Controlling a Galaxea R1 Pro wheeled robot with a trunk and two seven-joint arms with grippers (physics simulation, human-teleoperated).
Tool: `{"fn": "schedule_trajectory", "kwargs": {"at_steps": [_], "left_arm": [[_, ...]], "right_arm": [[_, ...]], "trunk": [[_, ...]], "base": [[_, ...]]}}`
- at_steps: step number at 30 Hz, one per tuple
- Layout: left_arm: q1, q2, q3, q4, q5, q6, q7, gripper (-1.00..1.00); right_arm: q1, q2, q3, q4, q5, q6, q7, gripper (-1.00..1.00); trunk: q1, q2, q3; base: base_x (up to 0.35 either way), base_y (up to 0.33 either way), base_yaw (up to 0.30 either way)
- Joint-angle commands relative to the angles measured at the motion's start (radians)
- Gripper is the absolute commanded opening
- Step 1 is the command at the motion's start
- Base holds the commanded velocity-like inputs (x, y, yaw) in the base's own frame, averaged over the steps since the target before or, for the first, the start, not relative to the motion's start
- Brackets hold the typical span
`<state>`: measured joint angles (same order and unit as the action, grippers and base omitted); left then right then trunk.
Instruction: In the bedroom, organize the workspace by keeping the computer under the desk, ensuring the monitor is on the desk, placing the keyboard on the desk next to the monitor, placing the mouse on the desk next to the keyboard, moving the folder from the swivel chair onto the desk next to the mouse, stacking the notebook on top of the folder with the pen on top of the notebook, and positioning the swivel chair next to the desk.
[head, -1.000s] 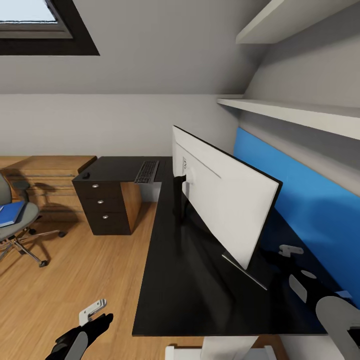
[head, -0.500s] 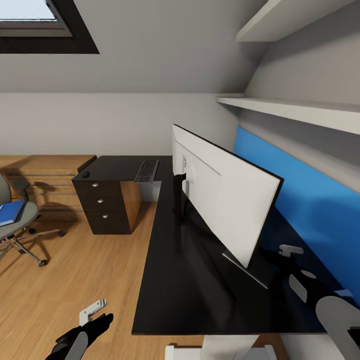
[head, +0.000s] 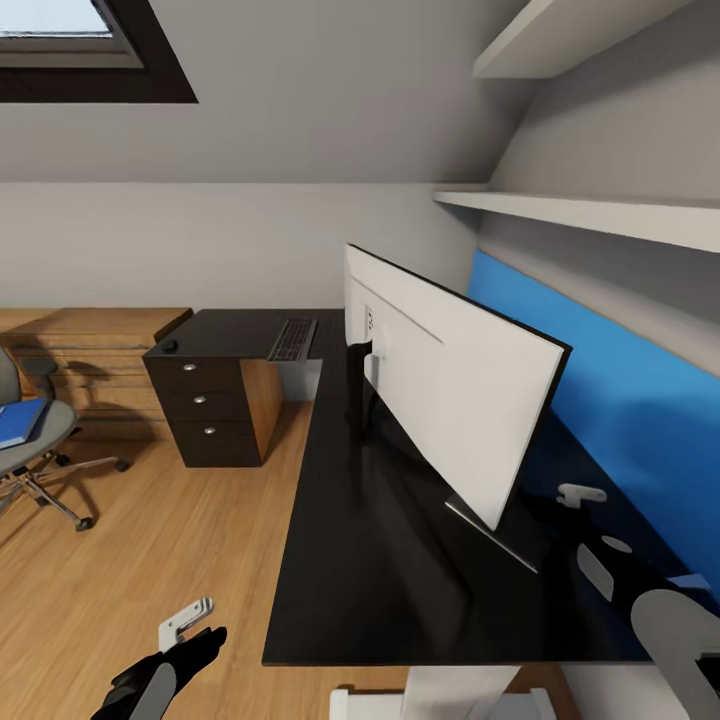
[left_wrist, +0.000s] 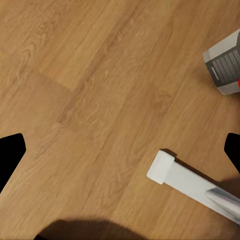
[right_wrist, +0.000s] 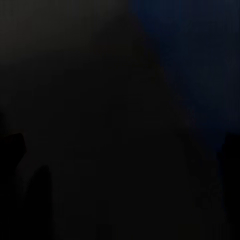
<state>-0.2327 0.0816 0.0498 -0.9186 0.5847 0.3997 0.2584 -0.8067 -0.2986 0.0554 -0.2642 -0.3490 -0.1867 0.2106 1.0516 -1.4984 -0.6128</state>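
Head view: L-shaped table (head: 370, 560) with glossy black top runs along the blue wall panel (head: 620, 400), its far wing turning left toward the drawer unit (head: 205, 405), which has round silver knobs.

Monitor (head: 455, 385) stands on the table, white back toward the camera, set at an angle across the long wing; black stand (head: 358, 395) rests mid-table, the screen's near lower corner hangs just above the top close to the near right corner.

Keyboard (head: 294, 340) lies on the far wing, near its front edge, beyond the monitor's far end. Mouse (head: 171, 347) sits at the far wing's left front corner, above the drawers, well apart from the keyboard.

Swivel chair (head: 30, 450) stands on the wood floor (head: 150, 540) at the left, away from the table; blue folder (head: 20, 422) lies on its grey seat. Light wooden dresser (head: 95, 345) behind the chair, touching or just beside the table's left end.

Left tool (head: 185, 625) hangs low over the floor beside the table's near left corner. Left wrist view: fingertips (left_wrist: 11, 152) spread wide apart, nothing between them; white table foot (left_wrist: 172, 175) and a grey ribbed box (left_wrist: 226, 67) below.

Right tool (head: 580, 497) is over the table's near right corner, behind the monitor's near end; opening – cannot tell. Right wrist view nearly black
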Motion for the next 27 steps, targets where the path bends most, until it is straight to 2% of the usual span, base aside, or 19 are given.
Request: {"fn": "schedule_trajectory", "kwargs": {"at_steps": [1, 3, 21, 27], "left_arm": [[-0.001, 0.000, -0.001, -0.002, 0.011, 0.004, 0.007, 1.00], [-0.001, 0.000, -0.001, -0.002, 0.011, 0.004, 0.007, 1.00], [-0.001, 0.000, 0.002, 0.000, 0.011, 0.003, 0.004, 1.00], [-0.001, 0.000, 0.002, 0.000, 0.010, 0.002, 0.004, 1.00]], "right_arm": [[0.000, -0.001, 0.010, 0.031, -0.013, 0.002, 0.007, 1.00], [0.000, -0.001, 0.010, 0.031, -0.013, 0.002, 0.007, 1.00], [0.000, -0.001, 0.010, 0.031, -0.013, 0.002, 0.008, 1.00], [0.000, -0.001, 0.010, 0.031, -0.013, 0.001, 0.008, 1.00]], "trunk": [[0.004, -0.008, -0.004], [0.012, -0.022, -0.011], [0.012, -0.022, -0.011], [0.012, -0.022, -0.011]], "base": [[0.000, 0.000, 0.000], [0.000, 0.000, 0.000], [-0.001, 0.000, 0.000], [-0.201, 0.000, 0.000]]}}
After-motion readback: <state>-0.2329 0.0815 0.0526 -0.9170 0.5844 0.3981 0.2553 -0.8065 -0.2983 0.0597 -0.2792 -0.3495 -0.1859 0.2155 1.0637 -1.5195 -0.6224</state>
